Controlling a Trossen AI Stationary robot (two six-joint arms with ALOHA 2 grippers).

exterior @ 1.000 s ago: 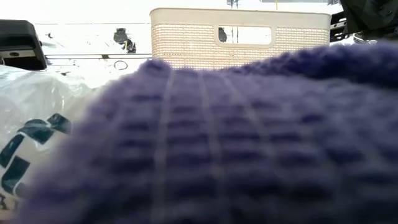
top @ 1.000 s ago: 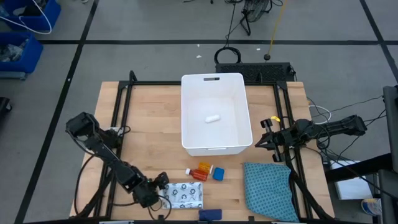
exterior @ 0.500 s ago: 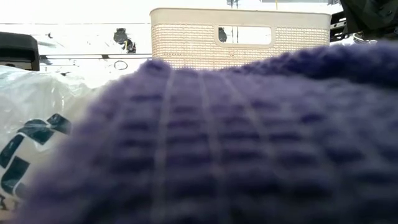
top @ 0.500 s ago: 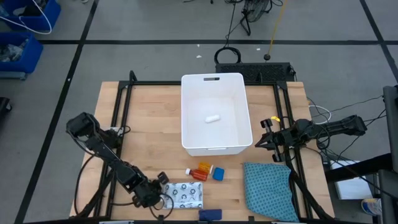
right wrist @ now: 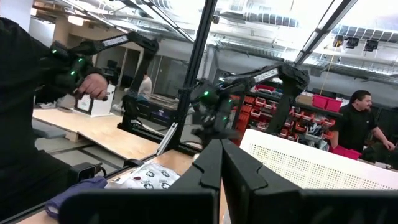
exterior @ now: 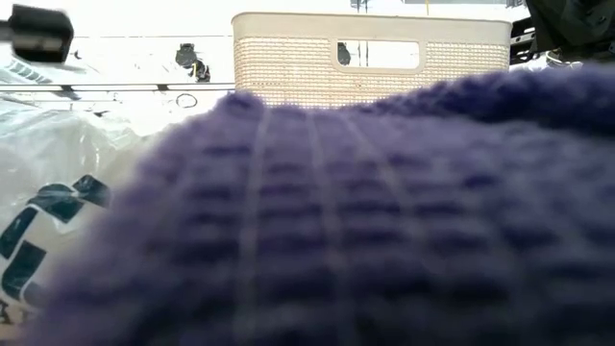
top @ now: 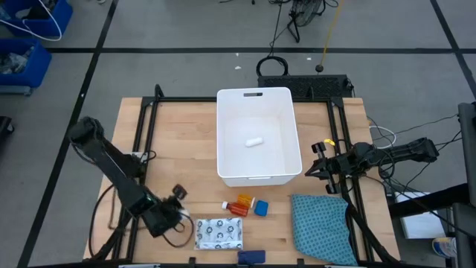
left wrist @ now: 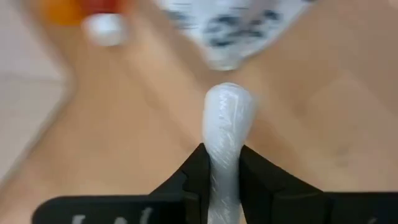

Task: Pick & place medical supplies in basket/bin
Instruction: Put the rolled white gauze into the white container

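Observation:
My left gripper (top: 178,195) hangs above the table's near left part, shut on a small white roll (left wrist: 225,121). Just right of it lies the white dark-patterned packet (top: 219,233), flat on the table. Two orange pill bottles (top: 242,203) and a blue cube (top: 261,208) lie before the white bin (top: 223,134), which holds another white roll (top: 254,141). The dark blue bar (top: 251,257) lies at the near edge and fills the low view (exterior: 365,221). My right gripper (top: 316,160) waits shut to the right of the bin. My left gripper pinches the white roll's two sides (left wrist: 224,171) between its two fingers (left wrist: 198,180). The roll lies along the fingers, and its rounded end (left wrist: 227,93) sticks out past the fingertips. The fingers slant down toward the packet. The roll is lifted clear of the table.
A teal patterned cloth (top: 321,227) lies at the near right. A black frame rail (top: 145,141) runs along the table's left side and another (top: 342,141) along the right. Bare wood (top: 178,141) shows left of the bin.
My left gripper has risen from beside the packet's left edge and drawn back toward the table's left edge, carrying the small white roll up off the table. The packet stays where it was.

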